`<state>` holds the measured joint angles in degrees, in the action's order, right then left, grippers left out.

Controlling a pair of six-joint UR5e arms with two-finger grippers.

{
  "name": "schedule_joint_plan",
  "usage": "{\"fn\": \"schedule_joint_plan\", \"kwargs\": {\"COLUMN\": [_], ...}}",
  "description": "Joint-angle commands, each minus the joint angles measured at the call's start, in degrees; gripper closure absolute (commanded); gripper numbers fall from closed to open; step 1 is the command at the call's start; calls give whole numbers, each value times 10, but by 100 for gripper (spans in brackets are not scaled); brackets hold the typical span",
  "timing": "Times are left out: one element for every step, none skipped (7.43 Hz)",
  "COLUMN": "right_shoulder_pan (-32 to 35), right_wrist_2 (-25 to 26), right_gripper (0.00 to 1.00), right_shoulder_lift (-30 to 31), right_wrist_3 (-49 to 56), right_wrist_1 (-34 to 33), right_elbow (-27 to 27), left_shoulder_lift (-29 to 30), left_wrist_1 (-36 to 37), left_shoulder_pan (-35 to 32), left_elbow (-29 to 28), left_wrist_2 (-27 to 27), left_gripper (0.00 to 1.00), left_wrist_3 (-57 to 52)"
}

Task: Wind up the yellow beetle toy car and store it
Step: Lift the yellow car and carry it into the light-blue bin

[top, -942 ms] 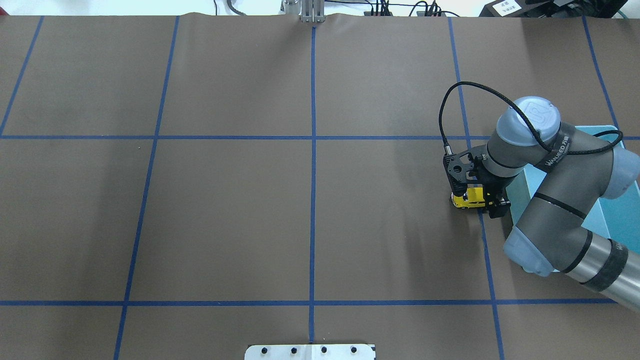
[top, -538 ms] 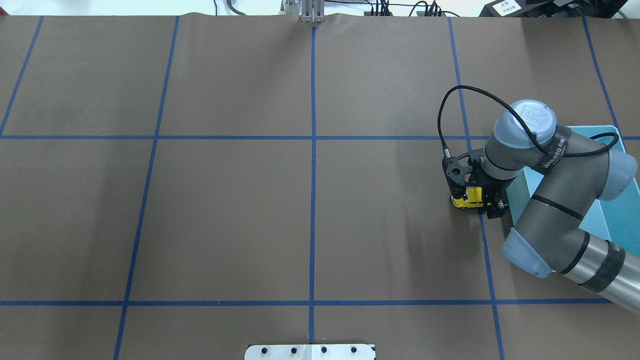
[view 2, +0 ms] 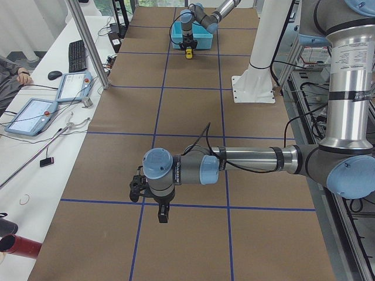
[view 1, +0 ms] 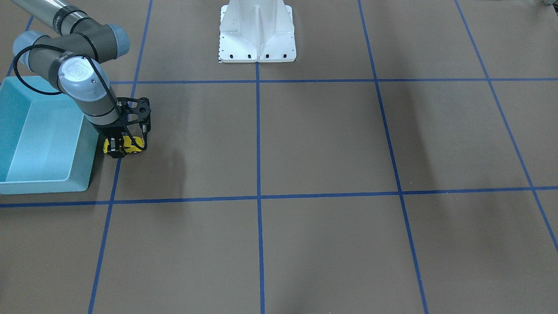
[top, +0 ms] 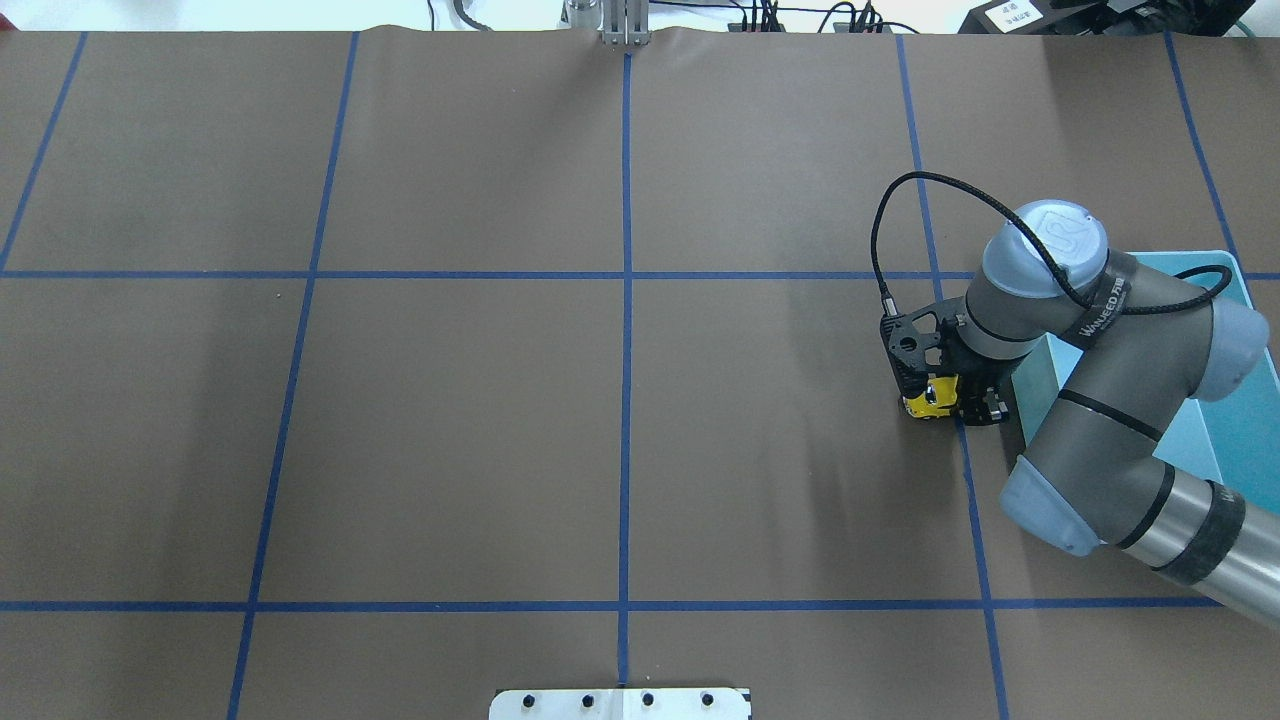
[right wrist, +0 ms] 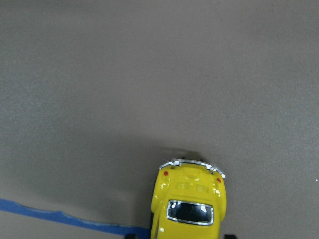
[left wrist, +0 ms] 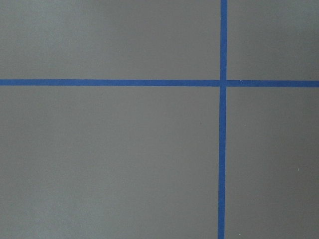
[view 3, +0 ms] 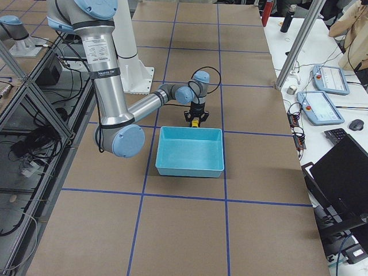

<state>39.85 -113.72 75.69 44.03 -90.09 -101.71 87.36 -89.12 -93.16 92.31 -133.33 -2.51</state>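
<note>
The yellow beetle toy car (top: 928,402) stands on the brown table just left of the blue bin (top: 1240,420). It also shows in the front view (view 1: 130,146), the right wrist view (right wrist: 189,204) and both side views (view 2: 188,53) (view 3: 196,122). My right gripper (top: 952,402) is down over the car, with dark fingertips at both its sides, still closing on it. My left gripper (view 2: 162,214) shows only in the left side view, well above bare table, and I cannot tell its state. The left wrist view shows only table and blue tape.
The blue bin (view 1: 39,131) holds nothing and its near wall is right beside the car. The white robot base (view 1: 257,30) stands at the table's middle edge. Blue tape lines (top: 626,300) grid the brown table.
The right arm has come down a little and shifted slightly left over the car. The car stays in the same spot.
</note>
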Motion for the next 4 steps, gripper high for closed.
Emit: {"fn": "schedule_joint_plan", "kwargs": {"right_shoulder_pan": [1,22,49,65], "right_wrist_2": [0,-4,-8,-9], "right_gripper": [100,100,100,100], "right_shoulder_lift": [-5,-5,-10,-12], "right_wrist_3": [-7,-7,-6,1], "right_wrist_1": [-3,-17,-82,-159], "right_elbow": [-27,-65,-115,-168], "left_shoulder_lift": [0,0,0,0], "left_wrist_1": [0,0,0,0], "left_shoulder_pan": [0,0,0,0], "left_elbow": [1,1,1,1], "left_wrist_2": [0,-1,0,-1], "left_gripper": [0,0,0,0], "left_wrist_3": [1,1,1,1]}}
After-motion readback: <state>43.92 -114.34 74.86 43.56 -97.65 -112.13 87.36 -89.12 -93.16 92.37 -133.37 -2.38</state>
